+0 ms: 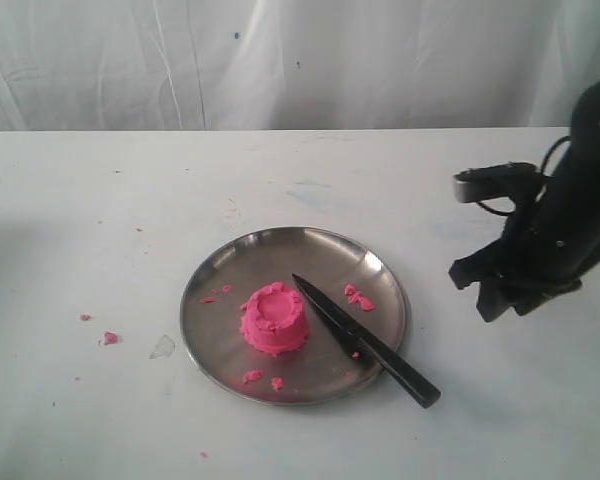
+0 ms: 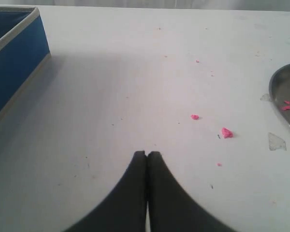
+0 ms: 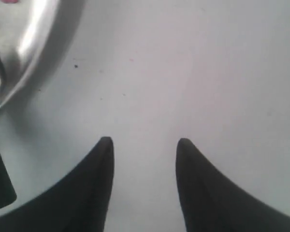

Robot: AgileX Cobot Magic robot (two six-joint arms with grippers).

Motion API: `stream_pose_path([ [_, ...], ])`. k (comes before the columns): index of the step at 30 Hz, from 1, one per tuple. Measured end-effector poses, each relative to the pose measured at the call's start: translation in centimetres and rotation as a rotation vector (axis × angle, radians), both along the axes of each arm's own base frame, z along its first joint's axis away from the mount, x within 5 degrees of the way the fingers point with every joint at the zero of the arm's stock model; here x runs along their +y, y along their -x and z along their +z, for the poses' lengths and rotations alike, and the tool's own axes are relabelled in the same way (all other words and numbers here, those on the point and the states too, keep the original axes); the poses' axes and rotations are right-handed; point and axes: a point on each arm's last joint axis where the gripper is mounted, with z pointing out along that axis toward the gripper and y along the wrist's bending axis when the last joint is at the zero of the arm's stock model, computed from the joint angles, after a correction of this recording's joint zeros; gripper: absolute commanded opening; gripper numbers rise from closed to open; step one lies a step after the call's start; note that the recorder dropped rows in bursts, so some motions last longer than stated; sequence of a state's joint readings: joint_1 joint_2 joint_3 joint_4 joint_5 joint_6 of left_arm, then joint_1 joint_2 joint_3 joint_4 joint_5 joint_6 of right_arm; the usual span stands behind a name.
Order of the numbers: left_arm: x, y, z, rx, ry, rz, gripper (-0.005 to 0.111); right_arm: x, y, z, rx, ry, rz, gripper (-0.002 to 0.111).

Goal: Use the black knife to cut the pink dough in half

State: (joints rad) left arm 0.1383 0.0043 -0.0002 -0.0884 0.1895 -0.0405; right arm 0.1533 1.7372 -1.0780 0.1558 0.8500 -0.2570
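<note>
I see my right gripper (image 3: 145,145) with its two fingers released, over bare tabletop (image 1: 80,200). My left gripper (image 2: 147,155) has fingers clenched on nothing. One pink dough (image 1: 274,319) sits whole at lower centre on one steel plate (image 1: 230,265); one black knife (image 1: 365,341) lies just right of it, handle over the rim.

One dough (image 1: 274,318) lump, whole, centre of the exterior frame. One knife (image 1: 365,341), right of centre. One plate (image 1: 230,270) under both.

Crumbs on the plate: about seven — two at its left (image 1: 208,299), three at its right (image 1: 359,298), two at its lower edge (image 1: 252,376). Crumbs on the table (image 1: 110,338), lower left: two clear, plus a few specks too small to count.

One clear scrap (image 1: 162,347), lower left. One blue box (image 2: 12,63), upper left of the left wrist frame.

Grippers: two; right gripper (image 3: 145,142), left gripper (image 2: 147,154), two fingers each.
</note>
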Motion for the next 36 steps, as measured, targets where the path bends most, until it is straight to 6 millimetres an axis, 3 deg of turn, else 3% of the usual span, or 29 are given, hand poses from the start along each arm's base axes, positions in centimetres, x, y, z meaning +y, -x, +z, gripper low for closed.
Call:
stream_pose_path([
  [4, 0.0, 0.0, 0.0, 0.0, 0.0, 0.0, 0.0, -2.3, 0.1, -1.1, 0.145, -0.222, -0.058, 0.039],
  [7, 0.0, 0.0, 0.0, 0.0, 0.0, 0.0, 0.0, -1.4, 0.3, -1.2, 0.206, -0.449, 0.016, 0.039],
  [11, 0.0, 0.0, 0.0, 0.0, 0.0, 0.0, 0.0, -0.5, 0.4, -1.8, 0.257, -0.601, 0.103, 0.039],
  [19, 0.0, 0.0, 0.0, 0.0, 0.0, 0.0, 0.0, -0.1, -0.4, -6.3, 0.349, -0.69, 0.075, 0.039],
  [30, 0.0, 0.0, 0.0, 0.0, 0.0, 0.0, 0.0, -0.1, -0.2, -6.7, 0.358, -0.703, 0.071, 0.039],
  [36, 0.0, 0.0, 0.0, 0.0, 0.0, 0.0, 0.0, 1.5, 0.2, -6.9, 0.375, -0.696, 0.13, 0.039],
])
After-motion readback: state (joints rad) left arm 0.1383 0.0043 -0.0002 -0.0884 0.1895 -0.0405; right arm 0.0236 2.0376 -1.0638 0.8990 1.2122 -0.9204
